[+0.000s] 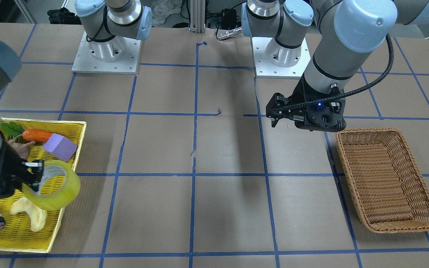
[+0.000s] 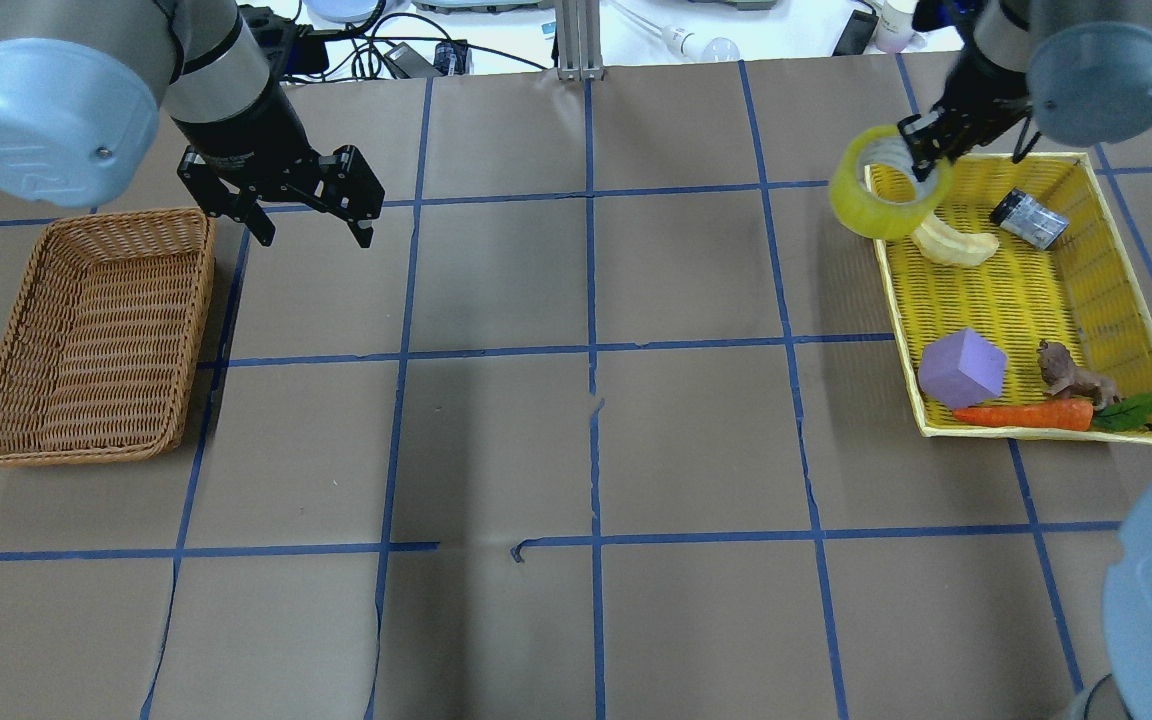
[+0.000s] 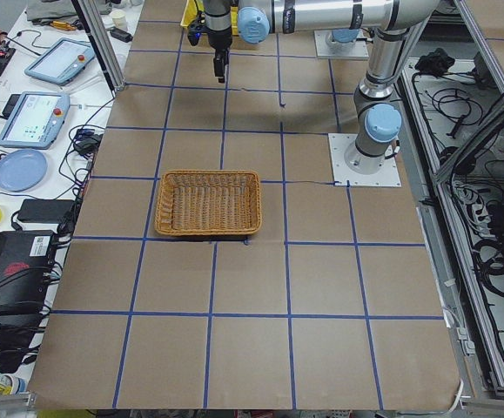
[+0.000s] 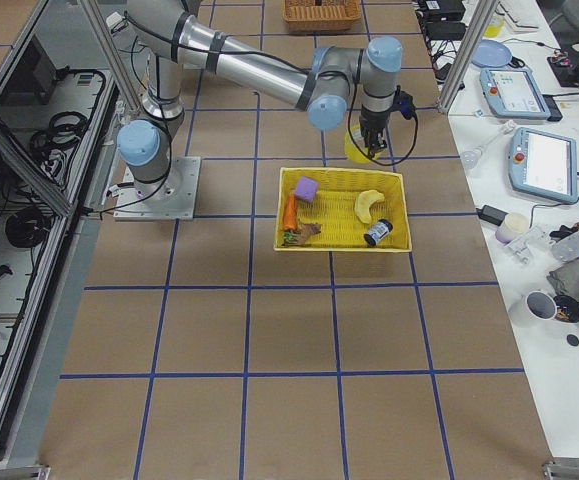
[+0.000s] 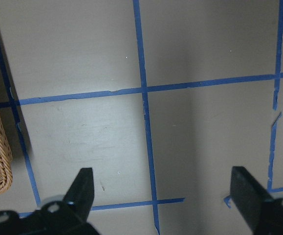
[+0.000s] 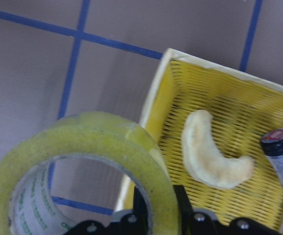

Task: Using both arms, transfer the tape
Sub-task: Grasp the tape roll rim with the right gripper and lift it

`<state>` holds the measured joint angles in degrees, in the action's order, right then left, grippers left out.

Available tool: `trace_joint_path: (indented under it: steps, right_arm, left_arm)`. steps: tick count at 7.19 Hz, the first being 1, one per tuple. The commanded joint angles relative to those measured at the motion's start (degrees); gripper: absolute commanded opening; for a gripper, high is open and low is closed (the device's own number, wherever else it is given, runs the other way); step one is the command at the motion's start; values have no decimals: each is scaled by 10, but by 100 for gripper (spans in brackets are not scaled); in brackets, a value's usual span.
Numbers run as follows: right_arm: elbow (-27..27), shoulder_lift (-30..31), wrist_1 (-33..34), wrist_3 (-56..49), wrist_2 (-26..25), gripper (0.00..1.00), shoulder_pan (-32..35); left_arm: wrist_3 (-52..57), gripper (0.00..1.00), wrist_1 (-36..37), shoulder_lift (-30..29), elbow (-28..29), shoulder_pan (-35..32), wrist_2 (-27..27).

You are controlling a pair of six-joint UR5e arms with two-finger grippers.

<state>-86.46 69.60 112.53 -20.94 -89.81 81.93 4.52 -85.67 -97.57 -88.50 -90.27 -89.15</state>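
At the end of the desk (image 2: 696, 440) farthest from the yellow mesh tray (image 2: 1021, 300) lies a brown woven wicker basket (image 2: 96, 330). The view from the robot's left end shows it whole.

A little nearer the tray, the left gripper (image 2: 316, 238) hangs above the brown paper with its blue grid lines. The overhead only hints at its state, but its own wrist camera makes it plain: the black fingers (image 5: 84, 186) stand wide apart, with bare desk between them and nothing held.

At the tray's far left corner in the overhead view, the wide roll of translucent yellowish packing tape (image 2: 881, 200) hangs in the air. It is tilted and straddles the tray's rim, so part of it is over the desk. The right gripper (image 2: 921, 160) carries it, and the front view plainly shows how. There the fingers (image 6: 180, 205) are closed on the roll's wall, one inside the pale core and one outside.

Inside the tray, near that corner, lies a pale crescent-shaped bread (image 2: 951, 245). Beside it is a small grey cylindrical can (image 2: 1031, 220). The front-facing and right wrist views show the can's red-black end, while the overhead shows its grey side.

At the tray's opposite end sit a purple cube (image 2: 961, 367), an orange carrot (image 2: 1021, 415), a brown animal figurine (image 2: 1071, 375) and a green leaf (image 2: 1131, 408).
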Motion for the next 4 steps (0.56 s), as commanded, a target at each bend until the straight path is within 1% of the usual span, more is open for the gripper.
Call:
trace_joint_path:
  steps: [1,2,3,4]
  right_arm:
    - [2,-14,10,142,21,0,112]
    - [6,-48,64,187,31,0,145]
    - [11,-88,91,209,38,0,162]
    - [37,-123,93,211,52,0,182]
  left_arm:
    - [0,100,2,-1,0,0,0]
    - [0,100,2,-1,0,0,0]
    - [0,100,2,-1,0,0,0]
    - [0,100,2,-1,0,0,-1]
